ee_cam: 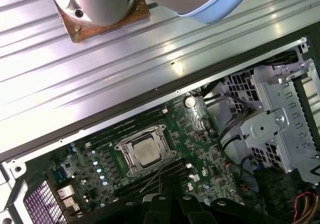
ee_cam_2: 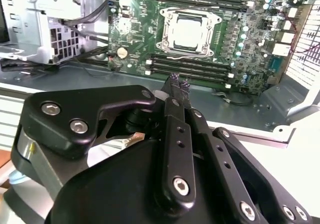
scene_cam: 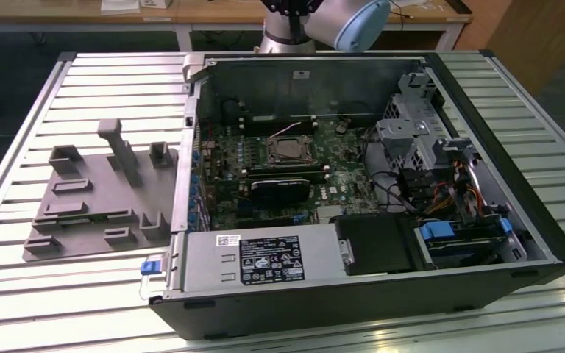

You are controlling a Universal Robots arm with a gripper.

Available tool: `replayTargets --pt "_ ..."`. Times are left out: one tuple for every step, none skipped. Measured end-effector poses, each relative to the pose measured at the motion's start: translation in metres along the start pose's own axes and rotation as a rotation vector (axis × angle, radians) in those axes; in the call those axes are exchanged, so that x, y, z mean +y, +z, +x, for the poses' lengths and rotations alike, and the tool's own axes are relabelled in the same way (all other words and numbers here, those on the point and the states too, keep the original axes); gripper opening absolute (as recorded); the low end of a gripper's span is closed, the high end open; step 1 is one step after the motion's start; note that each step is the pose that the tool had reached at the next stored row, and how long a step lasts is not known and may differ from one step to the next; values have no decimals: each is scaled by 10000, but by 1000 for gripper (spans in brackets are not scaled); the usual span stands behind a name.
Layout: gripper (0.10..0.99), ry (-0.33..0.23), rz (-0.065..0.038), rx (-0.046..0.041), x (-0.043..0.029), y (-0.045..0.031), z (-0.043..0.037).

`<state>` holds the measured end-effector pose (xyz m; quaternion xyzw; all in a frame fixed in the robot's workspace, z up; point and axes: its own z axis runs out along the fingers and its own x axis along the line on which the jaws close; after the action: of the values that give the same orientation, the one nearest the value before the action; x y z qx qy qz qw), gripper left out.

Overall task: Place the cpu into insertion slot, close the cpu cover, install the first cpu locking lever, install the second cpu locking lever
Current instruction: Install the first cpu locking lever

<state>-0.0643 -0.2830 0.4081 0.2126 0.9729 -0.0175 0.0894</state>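
The cpu point(ee_cam_2: 188, 32) lies flat in the insertion slot point(scene_cam: 288, 151) on the green board, its pale silver top showing in both wrist views point(ee_cam: 148, 153). The cpu cover point(ee_cam_2: 166, 34), a silver frame, lies flat around it point(ee_cam: 128, 156). By the slot's far side a thin wire lever point(scene_cam: 288, 131) stands raised. My gripper point(ee_cam_2: 179, 80) is shut with nothing between its black fingers point(ee_cam: 169, 196). It hangs well above the board near the case's rim, apart from the slot.
The open computer case point(scene_cam: 547, 243) lies on a slatted metal table point(scene_cam: 27, 294). A black card point(scene_cam: 280, 189) and the power supply point(scene_cam: 263, 261) sit near the slot. Drive cages and cables point(scene_cam: 430, 158) fill the exterior view's right. A grey fixture tray point(scene_cam: 96, 198) lies on the left.
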Motion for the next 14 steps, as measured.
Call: replayTargets --pt "106 -2 13 31 0 7 1" --pt "106 -5 27 63 0 13 2" --pt "106 -7 42 93 0 18 3" --pt "106 -9 55 122 0 21 4" --pt "106 -12 69 154 0 25 5" --pt "106 -13 77 178 0 28 5" --pt "106 -14 81 200 -1 32 6" --pt "106 -14 80 216 -2 34 5" --pt "106 -13 74 235 -5 38 5" --pt "106 -11 65 255 -8 42 4" --pt "106 -10 53 277 -12 46 2" --pt "106 -8 42 294 -16 50 1" --pt "106 -6 31 310 -20 54 0" --pt "106 -4 22 325 -24 59 -1"
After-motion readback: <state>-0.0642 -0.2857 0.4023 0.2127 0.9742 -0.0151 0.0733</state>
